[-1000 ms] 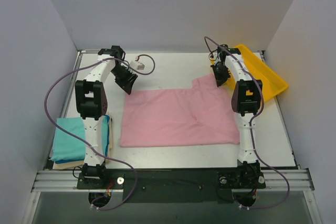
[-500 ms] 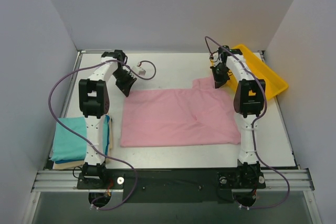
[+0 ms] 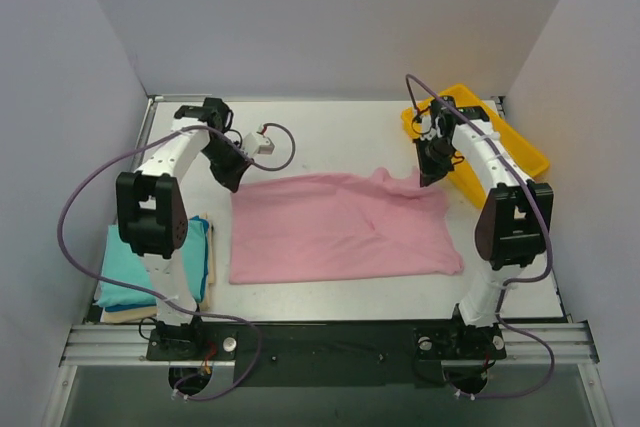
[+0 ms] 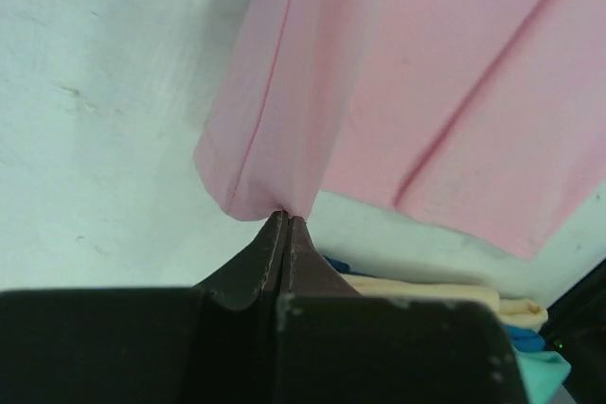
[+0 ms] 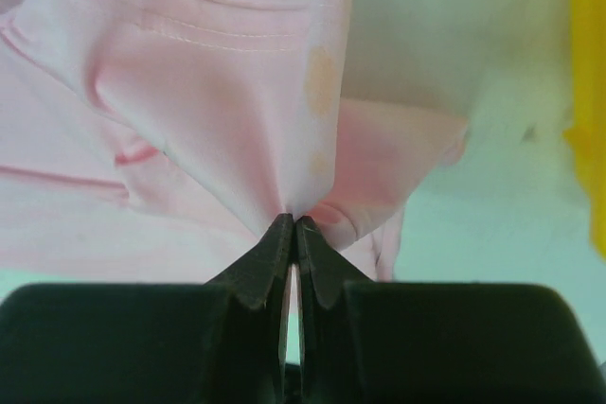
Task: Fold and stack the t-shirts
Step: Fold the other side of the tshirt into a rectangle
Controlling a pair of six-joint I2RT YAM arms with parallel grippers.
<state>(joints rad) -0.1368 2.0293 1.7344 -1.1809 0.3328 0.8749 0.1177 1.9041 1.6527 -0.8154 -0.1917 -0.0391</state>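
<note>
Tray [image 3: 521, 152] at the table's [image 3: 330, 137] far right corner; teal shirt [image 3: 128, 265] atop cream shirt [image 3: 122, 315] at its left edge. Pink shirt [image 3: 340, 229] lies mid-table, far corners pinched by left gripper [image 3: 230, 177] and right gripper [image 3: 428, 175], arms stretched forward.

Far middle: bare table [image 3: 330, 132] between the arms, passable.
Centre: pink t-shirt [image 3: 340, 232] spread low.
Far right: yellow tray [image 3: 518, 150] beside right gripper [image 3: 427, 179].
Near left: teal t-shirt [image 3: 125, 259] stack beside left arm.
</note>
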